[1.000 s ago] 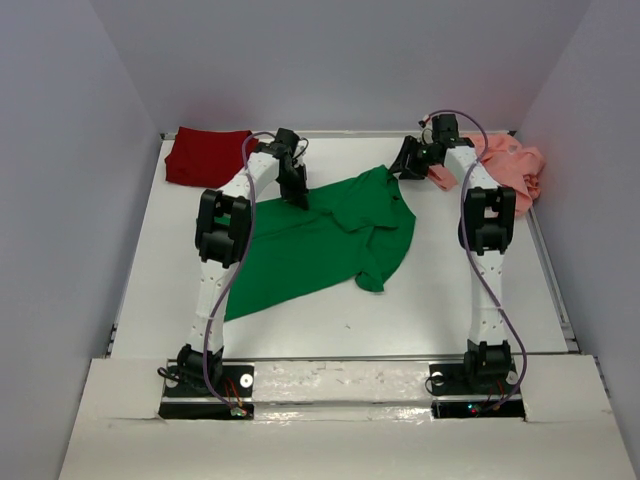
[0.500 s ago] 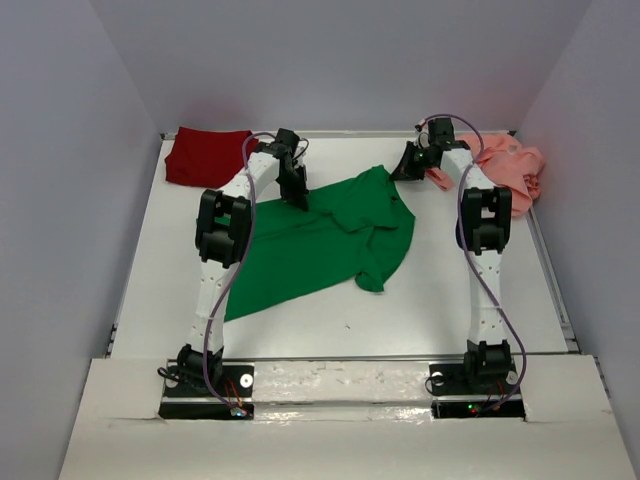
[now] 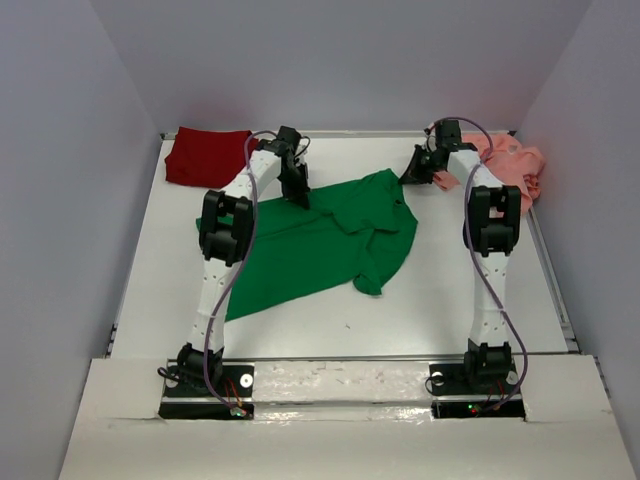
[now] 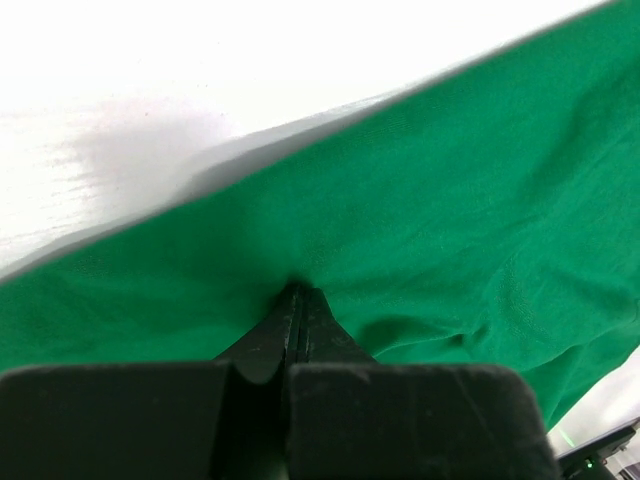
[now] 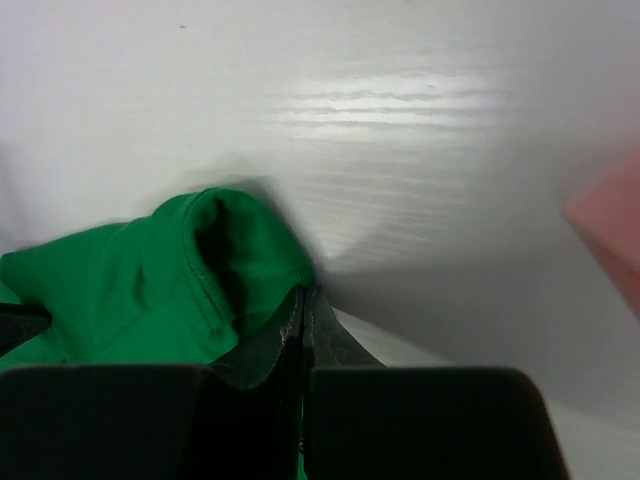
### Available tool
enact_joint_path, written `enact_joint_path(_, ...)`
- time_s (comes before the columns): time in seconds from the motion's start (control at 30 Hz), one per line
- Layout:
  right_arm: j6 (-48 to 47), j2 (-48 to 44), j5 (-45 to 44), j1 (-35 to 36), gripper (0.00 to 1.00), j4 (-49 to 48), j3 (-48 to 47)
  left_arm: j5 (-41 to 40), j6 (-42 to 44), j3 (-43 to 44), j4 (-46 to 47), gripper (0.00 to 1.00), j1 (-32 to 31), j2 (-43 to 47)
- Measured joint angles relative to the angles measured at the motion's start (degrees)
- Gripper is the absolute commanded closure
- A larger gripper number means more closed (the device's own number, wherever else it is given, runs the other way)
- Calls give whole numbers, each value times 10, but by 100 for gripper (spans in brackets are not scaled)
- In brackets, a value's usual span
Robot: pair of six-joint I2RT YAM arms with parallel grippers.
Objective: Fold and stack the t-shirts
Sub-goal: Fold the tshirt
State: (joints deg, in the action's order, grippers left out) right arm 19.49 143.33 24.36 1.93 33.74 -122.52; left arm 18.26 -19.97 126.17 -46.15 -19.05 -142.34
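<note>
**Two claws pinch the green shirt**

The red shirt (image 3: 205, 155) lies in the far left corner of the table (image 3: 430, 310). It sits flat in a neat block shape, well apart from both claws.

Next comes the left claw (image 3: 299, 198). Its two fingers are pressed tight together. They pinch the green shirt (image 3: 320, 245) at its far edge. In the left wrist view, the cloth pulls into small folds right where the fingers meet it.

The green shirt is in the middle of the table, between the two arms. It is spread out but lies tilted, with one low corner near the left arm. Its near right part is bunched up in folds.

The right claw (image 3: 410, 177) is at the far right corner of the green shirt. Its fingers are pressed together too, and they pinch the edge of the cloth. In the right wrist view, the green cloth curls up in a small hump just left of the fingers, with the white table behind it.

The pink shirt (image 3: 512, 165) is in the far right corner. It lies in a crumpled heap, just beside the right arm. The right wrist view shows it only as a blurry pink patch at the right edge.
</note>
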Motion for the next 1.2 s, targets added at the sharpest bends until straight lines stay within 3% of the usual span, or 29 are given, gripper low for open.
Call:
enact_joint_path(0.77, -3, -200, -101, -31, 100, 19, 249, 54, -37, 67, 54, 100, -23, -51)
enact_joint_path(1.0, -9, -225, -123, -35, 100, 19, 274, 62, -49, 88, 79, 99, -42, -69)
enact_joint_path(1.2, -11, -223, -127, -35, 100, 21, 261, 58, -53, 88, 83, 92, -43, -69)
